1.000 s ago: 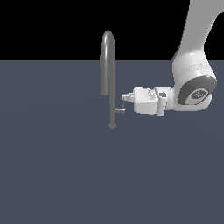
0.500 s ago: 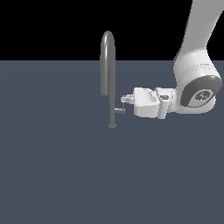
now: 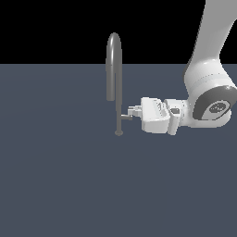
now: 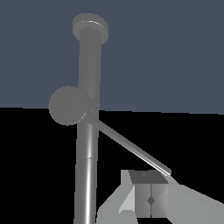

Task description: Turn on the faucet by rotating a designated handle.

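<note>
The faucet (image 3: 118, 109) is a slim grey stem on a small round base, with a tall arched spout (image 3: 113, 51). Its handle (image 3: 125, 116) sticks out low on the stem toward the exterior view's right. In the wrist view the handle shows as a round stub beside the stem, with a thin rod (image 4: 129, 146) running from it to my fingers. My gripper (image 3: 134, 111) lies level, pointing at the stem. Its fingers (image 4: 142, 194) are shut together with nothing between them. The rod's tip rests against the fingertips of my gripper (image 4: 150, 189).
The faucet stands on a flat dark blue-grey surface (image 3: 60, 185). My white arm (image 3: 208, 92) comes down from the upper right of the exterior view. Nothing else is in view.
My gripper has sunk slightly lower in the exterior view while staying at the handle. The faucet's stem and spout have not moved.
</note>
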{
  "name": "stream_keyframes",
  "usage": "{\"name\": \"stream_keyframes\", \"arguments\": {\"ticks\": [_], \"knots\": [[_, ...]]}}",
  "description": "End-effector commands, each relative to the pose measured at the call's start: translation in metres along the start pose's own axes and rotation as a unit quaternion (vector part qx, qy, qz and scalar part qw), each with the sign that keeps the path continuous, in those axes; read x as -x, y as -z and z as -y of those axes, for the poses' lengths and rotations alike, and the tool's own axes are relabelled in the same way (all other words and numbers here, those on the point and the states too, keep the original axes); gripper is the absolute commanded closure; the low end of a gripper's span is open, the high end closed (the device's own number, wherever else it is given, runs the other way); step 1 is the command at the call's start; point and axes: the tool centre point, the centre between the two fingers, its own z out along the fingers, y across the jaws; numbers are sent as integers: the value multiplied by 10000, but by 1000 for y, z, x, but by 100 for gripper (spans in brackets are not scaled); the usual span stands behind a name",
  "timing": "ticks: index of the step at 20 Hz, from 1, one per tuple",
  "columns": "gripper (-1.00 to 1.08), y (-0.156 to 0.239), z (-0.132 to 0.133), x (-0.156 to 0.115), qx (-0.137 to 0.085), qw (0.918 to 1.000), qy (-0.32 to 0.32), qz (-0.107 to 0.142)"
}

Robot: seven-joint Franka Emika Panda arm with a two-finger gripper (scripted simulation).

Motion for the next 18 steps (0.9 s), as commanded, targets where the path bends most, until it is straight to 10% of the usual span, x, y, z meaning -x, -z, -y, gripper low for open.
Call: {"name": "stream_keyframes", "arguments": {"ticks": [1,18], "knots": [[108,0,-12,-21,0,9999,-108,-4],[108,0,-9,-54,21,10000,4,31]]}}
